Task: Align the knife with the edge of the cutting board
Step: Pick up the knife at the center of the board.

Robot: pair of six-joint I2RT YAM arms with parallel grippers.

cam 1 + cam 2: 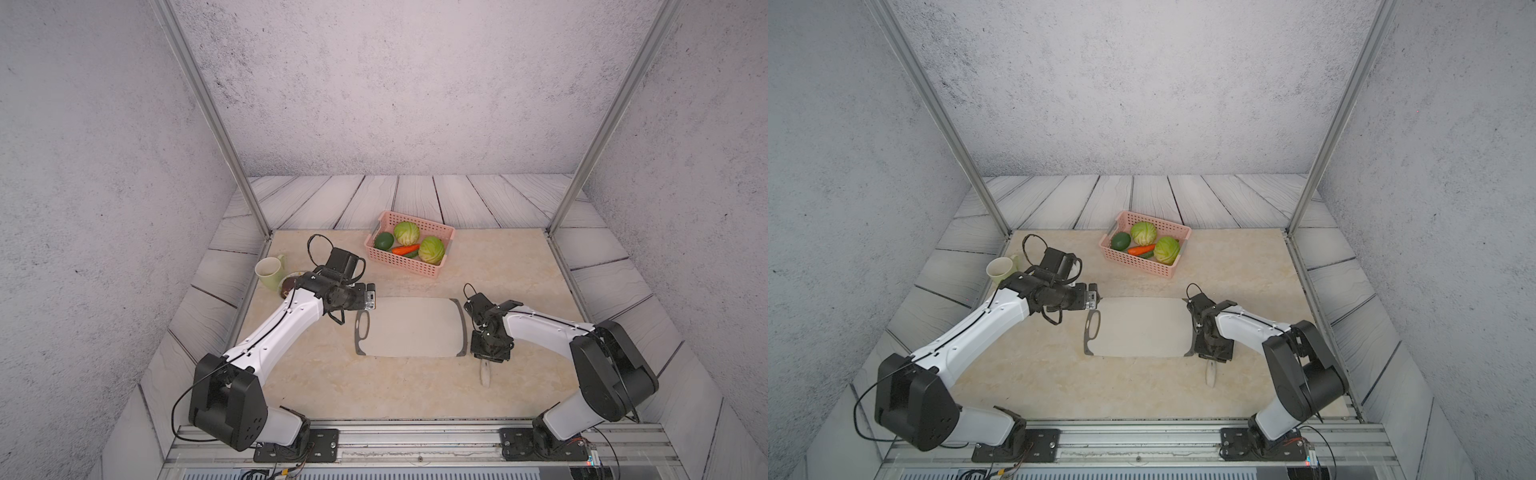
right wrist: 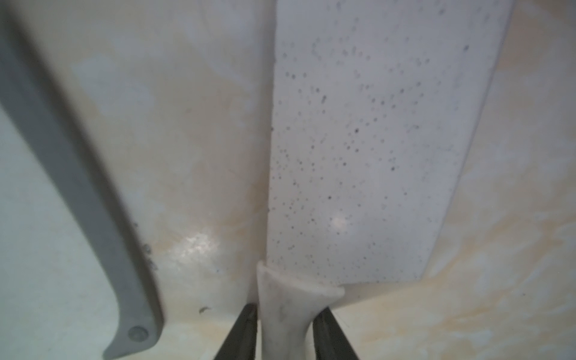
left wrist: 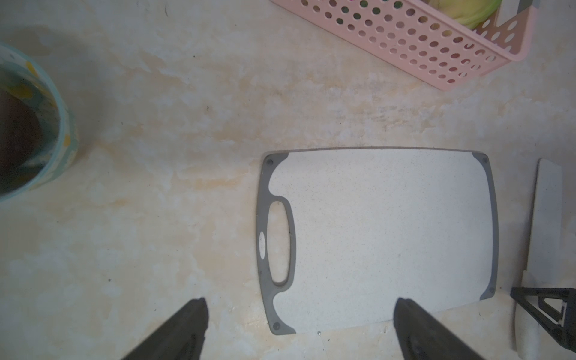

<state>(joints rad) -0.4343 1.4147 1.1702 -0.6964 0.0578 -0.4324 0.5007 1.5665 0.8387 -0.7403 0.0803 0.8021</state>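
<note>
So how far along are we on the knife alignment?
Done: the knife lies beside the cutting board, roughly parallel, with a gap between. In hand: the right gripper grips its handle. Remaining, probably: squaring it to the edge, releasing. The left gripper hangs open.

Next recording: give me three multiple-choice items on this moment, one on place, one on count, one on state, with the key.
1. The knife lies: A beside the end of the cutting board away from its cutout; B on the board; C beside the cutout end.
2. The pink basket holds how many cabbages: A one; B three; C two.
3. The left hand is: A shut on the board; B open, empty; C shut on the knife.
Key: A, the blade sits past the board's plain end; C, two green heads show; B, its fingers stand wide apart.
</note>
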